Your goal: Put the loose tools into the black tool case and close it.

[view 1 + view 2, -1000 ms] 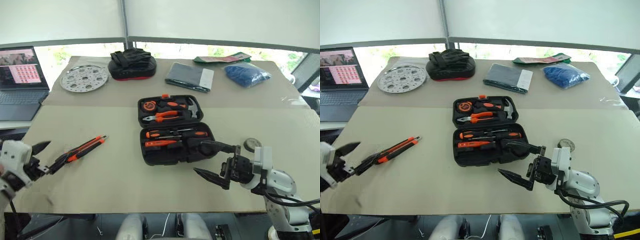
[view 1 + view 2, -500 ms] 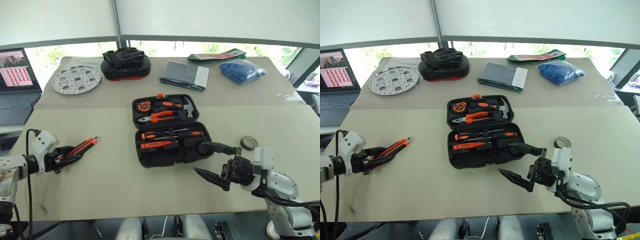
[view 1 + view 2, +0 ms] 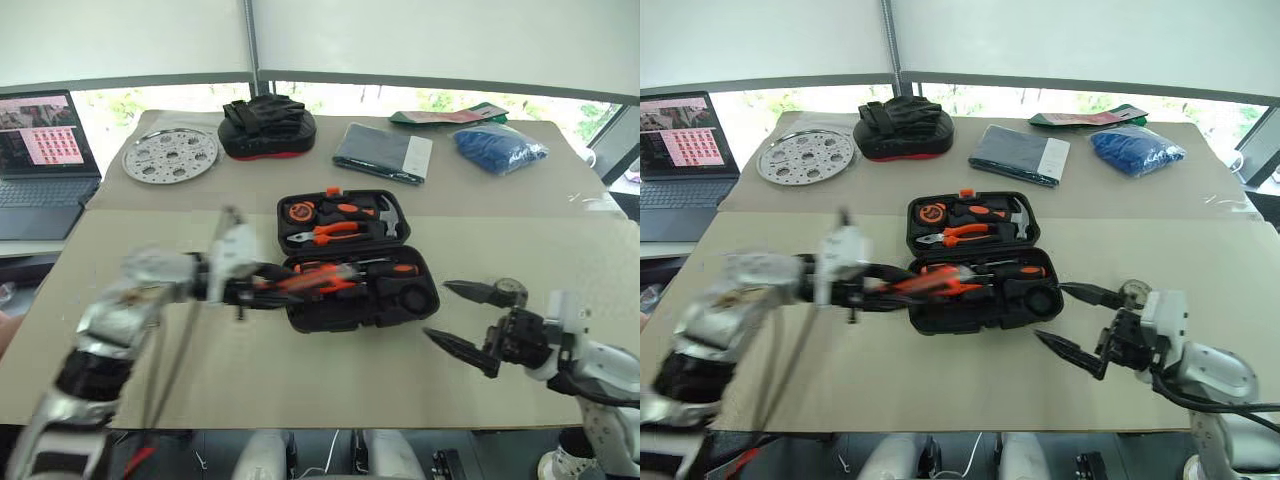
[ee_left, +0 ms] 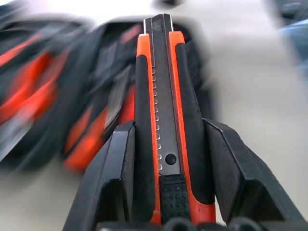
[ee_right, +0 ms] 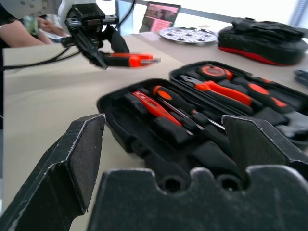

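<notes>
The black tool case [image 3: 300,318] lies open at the table's middle, with screwdrivers [image 3: 372,268] in its near half. My left gripper [image 3: 262,290] is shut on the orange-black utility knife [image 4: 161,96]. It holds the knife [image 3: 305,282] level over the case's left edge, pointing right. My right gripper [image 3: 436,309] hangs open and empty just right of the case, aimed at it. From there the knife [image 5: 127,59] shows beyond the case's rim [image 5: 120,103]. A small grey tape roll [image 3: 508,291] lies on the table beside the right gripper's far finger.
Pliers, a hammer and a tape measure fill the case's far half [image 3: 340,215]. Along the back stand a laptop [image 3: 40,150], a perforated metal disc [image 3: 170,155], a black-and-red pouch [image 3: 267,125], a grey folder [image 3: 383,152] and a blue bag [image 3: 497,147]. A person's arm [image 5: 19,33] shows at the left.
My left gripper shut on the utility knife at the table's left, then swung it right to the case's left edge. My right gripper drifted slightly right, still open.
</notes>
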